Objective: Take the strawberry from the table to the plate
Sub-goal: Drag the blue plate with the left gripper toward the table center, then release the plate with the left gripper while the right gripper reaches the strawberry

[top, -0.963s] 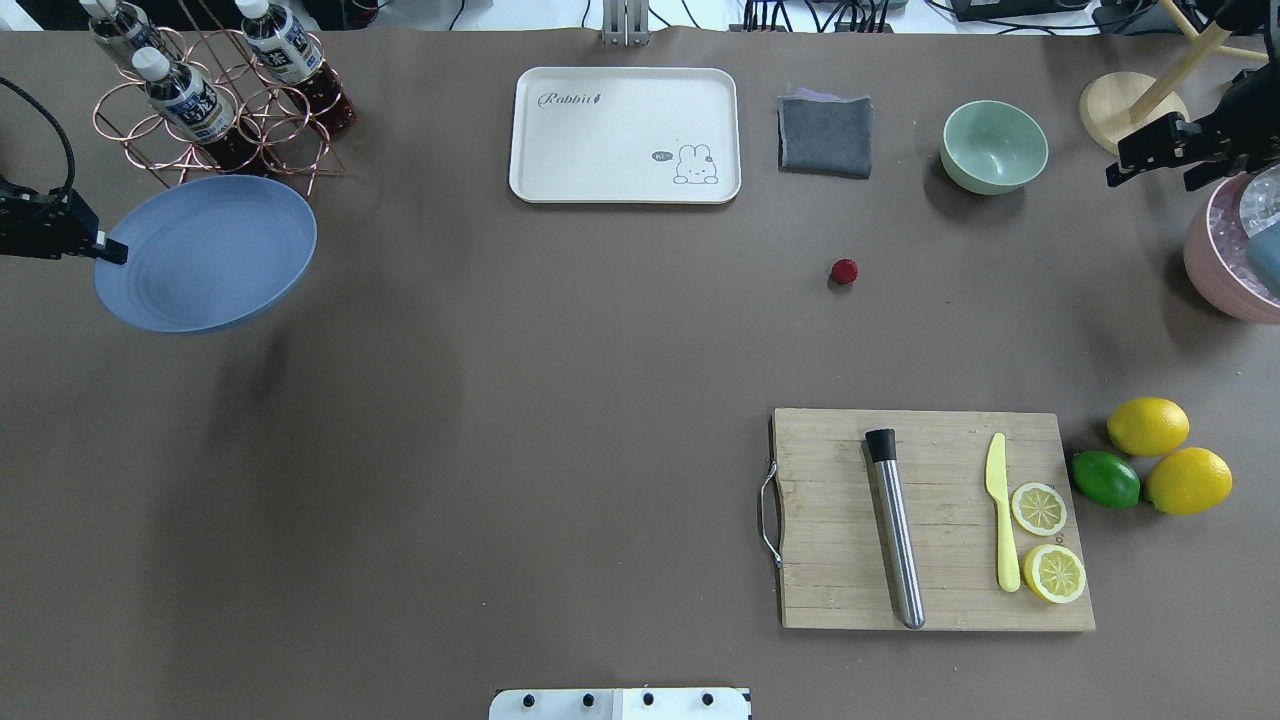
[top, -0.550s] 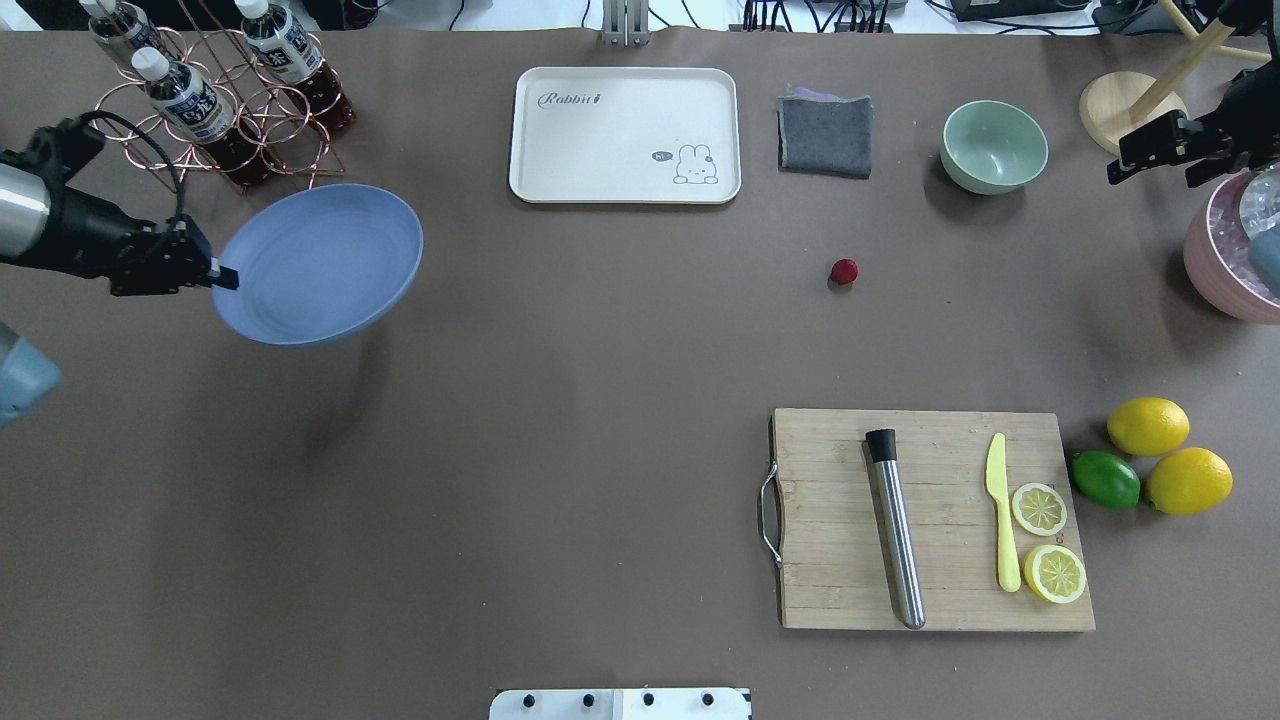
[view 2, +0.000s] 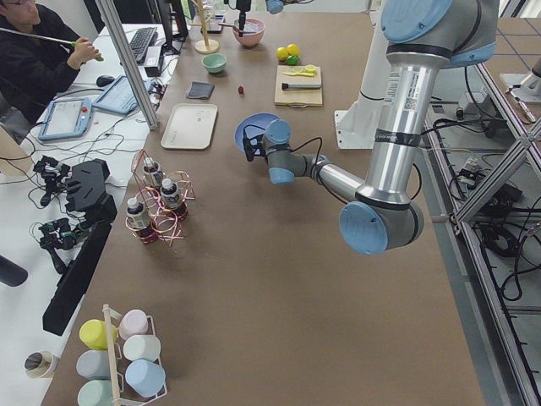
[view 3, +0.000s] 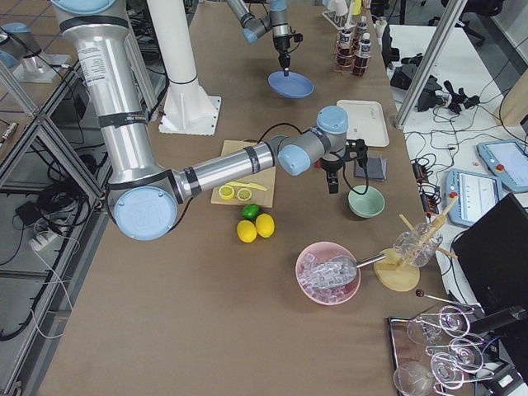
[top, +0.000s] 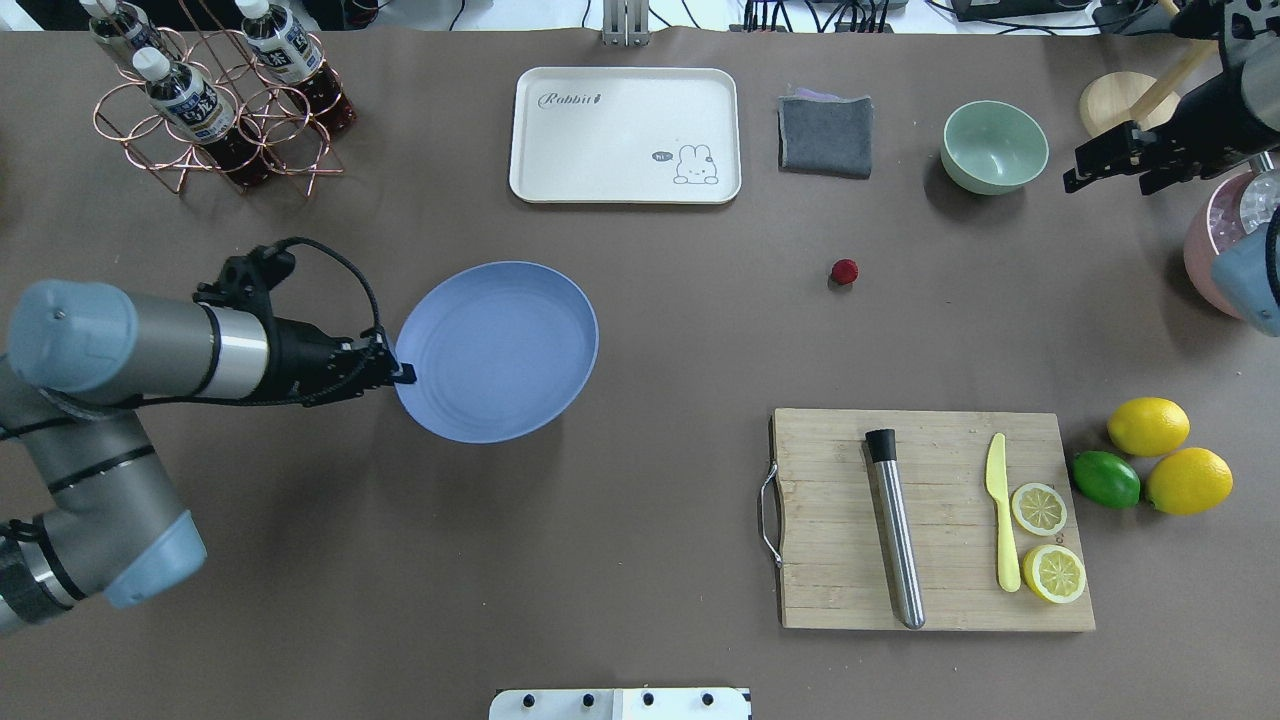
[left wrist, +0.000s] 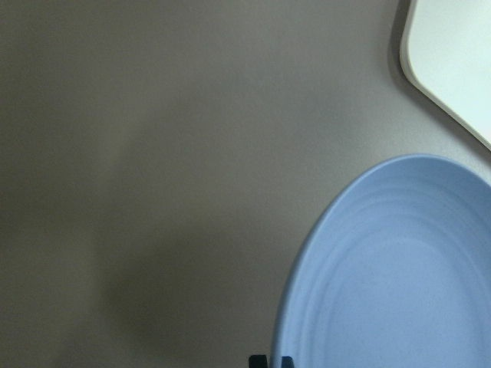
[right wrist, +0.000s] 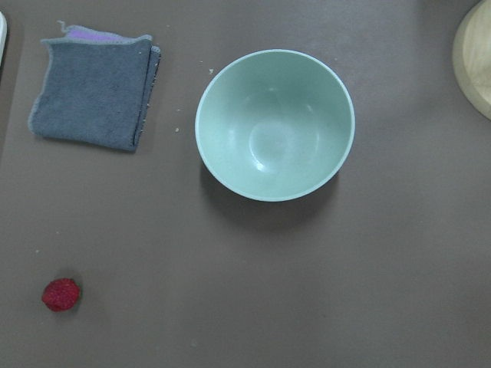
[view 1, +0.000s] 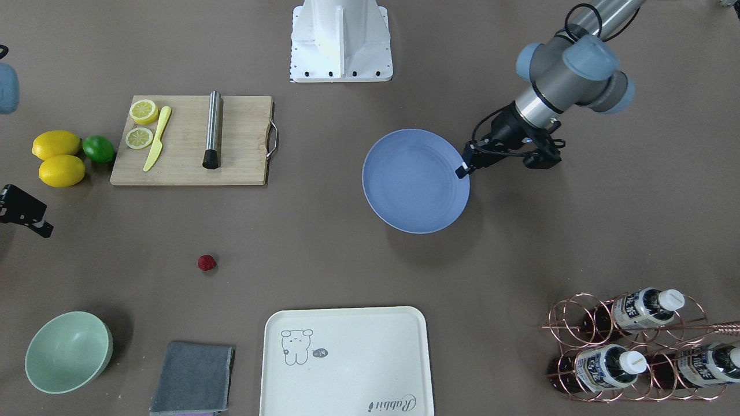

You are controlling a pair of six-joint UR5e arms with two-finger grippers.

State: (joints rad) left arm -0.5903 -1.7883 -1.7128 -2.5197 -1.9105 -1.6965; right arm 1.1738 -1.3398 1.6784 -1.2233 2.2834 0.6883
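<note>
The strawberry (top: 844, 270) (view 1: 206, 263) (right wrist: 60, 294) is a small dark-red berry lying alone on the brown table (top: 640, 480), right of centre. My left gripper (top: 405, 375) (view 1: 462, 171) is shut on the near-left rim of the periwinkle-blue plate (top: 497, 352) (view 1: 415, 180) (left wrist: 399, 276). The plate hangs empty a little above the table, left of centre, and casts a shadow below. My right gripper (top: 1107, 186) hovers open and empty at the far right, between the mint bowl and the pink bowl, well right of the strawberry.
A cream tray (top: 625, 135), a grey cloth (top: 825, 133) and a mint-green bowl (top: 994, 146) line the far side. A wooden cutting board (top: 830, 560) carries a muddler, a knife and lemon slices. Lemons (top: 1148, 426) and a lime lie beside it. Bottle rack (top: 215, 95) far left; pink ice bowl (top: 1215, 260) far right.
My left arm has carried the plate rightward and nearer, from the far-left edge toward the table's middle. The right gripper has shifted slightly left. The strawberry has not moved.
</note>
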